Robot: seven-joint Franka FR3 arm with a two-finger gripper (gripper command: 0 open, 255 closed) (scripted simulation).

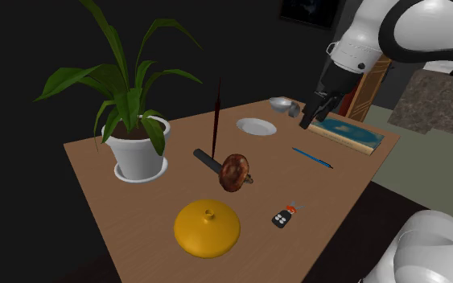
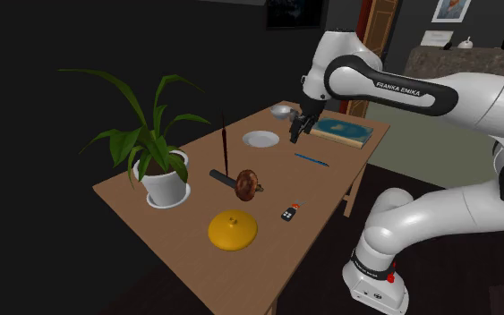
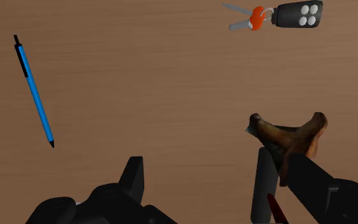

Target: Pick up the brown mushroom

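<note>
The brown mushroom (image 1: 234, 171) lies on its side near the middle of the wooden table (image 1: 96, 185), its speckled cap facing the shoulder camera. In the second exterior view the mushroom (image 2: 246, 184) rests beside a dark handle. My black gripper (image 1: 309, 120) hangs in the air above the table's far right part, well apart from the mushroom, between a white plate and a teal board. Its fingers stand open with nothing between them (image 3: 199, 167). Seen from the wrist, the mushroom (image 3: 292, 137) lies beyond the right finger (image 3: 265, 181), not touched.
A potted plant (image 1: 136, 145) stands at the shoulder view's left. A yellow lid (image 1: 207, 227) and a key fob (image 1: 282, 218) lie near the front edge. A blue pen (image 1: 313, 157), white plate (image 1: 256, 126), teal board (image 1: 353, 133), small silver bowl (image 1: 281, 103) and upright dark stick (image 1: 216, 120) surround the mushroom.
</note>
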